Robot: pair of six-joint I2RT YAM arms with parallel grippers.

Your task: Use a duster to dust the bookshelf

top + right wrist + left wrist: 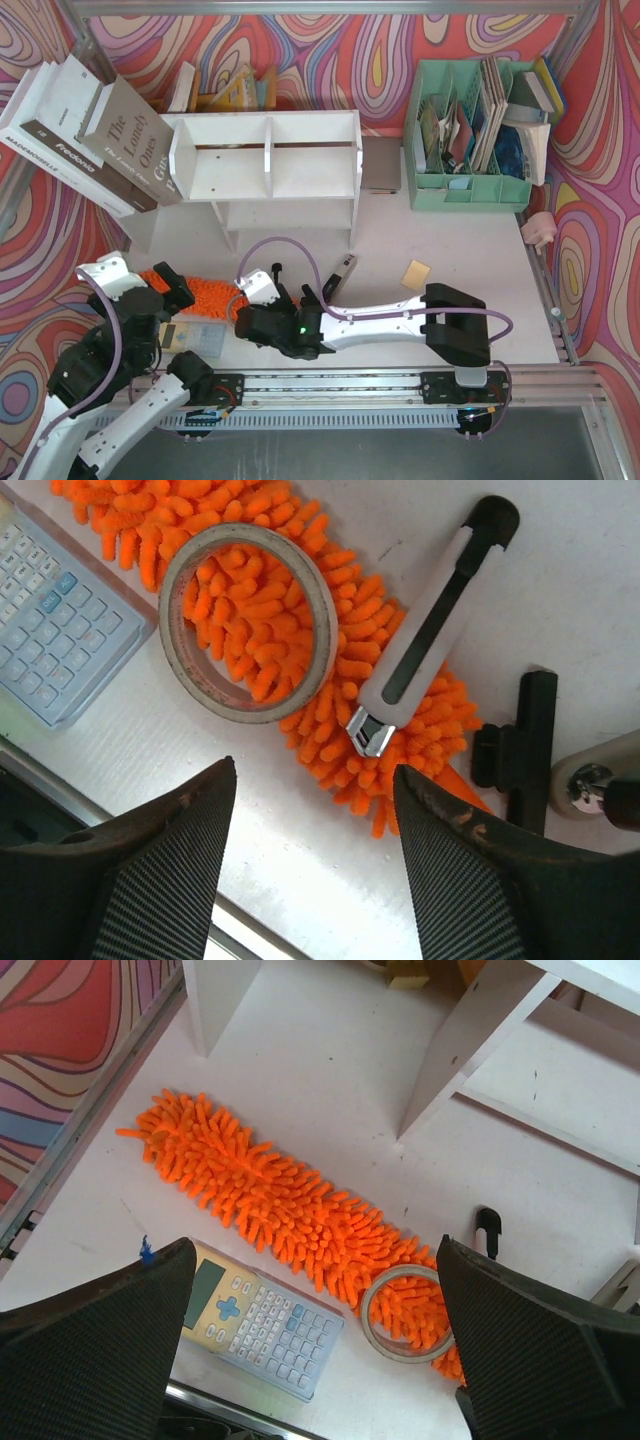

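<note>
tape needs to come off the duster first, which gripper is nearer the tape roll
Right. The right gripper sits close, the tape roll just ahead of its fingers. The left gripper hangs farther back, the roll off to its right side.

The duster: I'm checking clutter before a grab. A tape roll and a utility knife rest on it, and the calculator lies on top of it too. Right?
No. The calculator lies beside the duster on the table, as the left wrist view shows. The tape roll and utility knife do rest on it.
</note>
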